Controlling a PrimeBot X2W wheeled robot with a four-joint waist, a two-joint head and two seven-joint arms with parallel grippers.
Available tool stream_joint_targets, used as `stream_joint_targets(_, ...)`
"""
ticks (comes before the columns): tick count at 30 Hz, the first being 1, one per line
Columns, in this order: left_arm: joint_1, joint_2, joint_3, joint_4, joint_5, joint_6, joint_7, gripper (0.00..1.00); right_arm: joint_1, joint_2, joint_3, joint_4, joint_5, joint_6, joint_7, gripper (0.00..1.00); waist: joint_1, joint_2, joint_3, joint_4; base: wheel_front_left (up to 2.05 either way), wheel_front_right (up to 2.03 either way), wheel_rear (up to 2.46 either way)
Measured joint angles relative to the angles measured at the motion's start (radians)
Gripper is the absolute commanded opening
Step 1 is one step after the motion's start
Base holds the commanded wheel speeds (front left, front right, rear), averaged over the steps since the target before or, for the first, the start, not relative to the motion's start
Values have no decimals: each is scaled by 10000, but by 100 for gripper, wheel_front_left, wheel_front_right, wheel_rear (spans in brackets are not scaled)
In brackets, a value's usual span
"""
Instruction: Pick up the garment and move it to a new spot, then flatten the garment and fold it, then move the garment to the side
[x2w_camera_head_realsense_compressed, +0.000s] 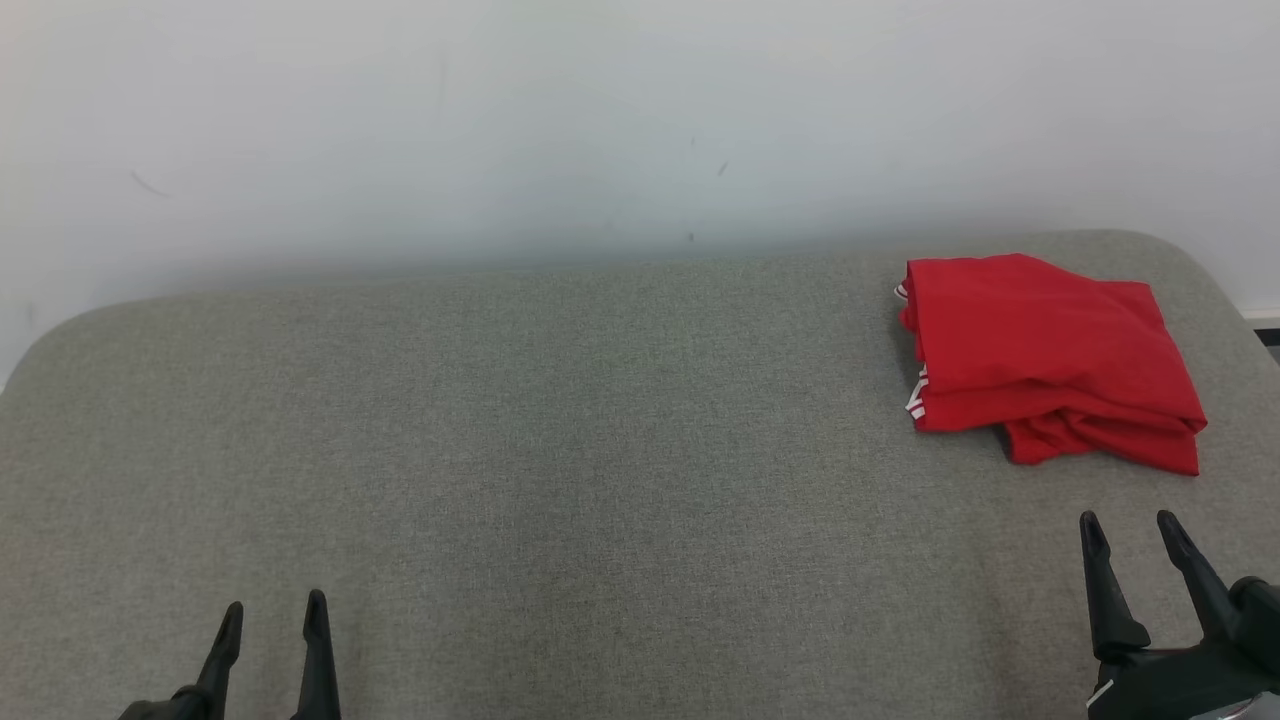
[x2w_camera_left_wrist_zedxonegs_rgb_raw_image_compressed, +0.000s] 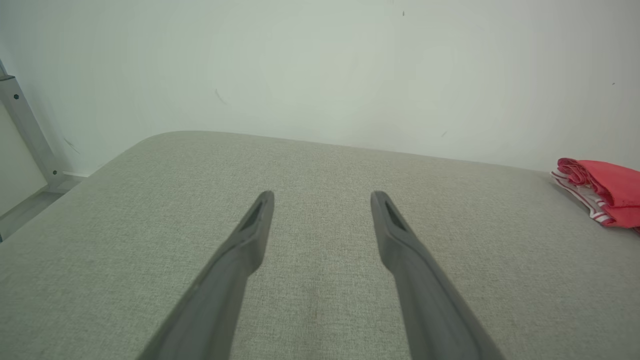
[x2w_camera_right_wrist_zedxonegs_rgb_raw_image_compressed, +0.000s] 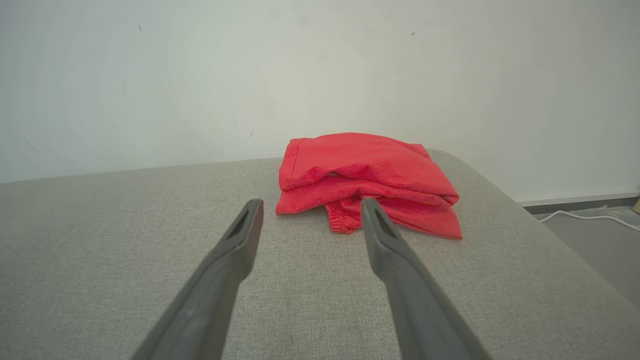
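Grey fabric surface (x2w_camera_head_realsense_compressed: 600, 450): folded red garment (x2w_camera_head_realsense_compressed: 1050, 350) far right; left gripper (x2w_camera_head_realsense_compressed: 275, 601), right gripper (x2w_camera_head_realsense_compressed: 1127, 516) spread wide, holding nothing.

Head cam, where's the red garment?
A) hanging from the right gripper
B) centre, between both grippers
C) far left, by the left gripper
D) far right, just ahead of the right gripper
D: the folded red garment lies at the far right of the grey padded surface, a little ahead of the open right gripper and clear of it.
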Motion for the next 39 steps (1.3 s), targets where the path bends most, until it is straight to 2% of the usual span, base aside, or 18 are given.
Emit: stream_joint_targets(39,18,-213,84,-265,36,10,688,100,171,113,-194,-353,-336,0,788,100,0,0,-59,159,0,0,0)
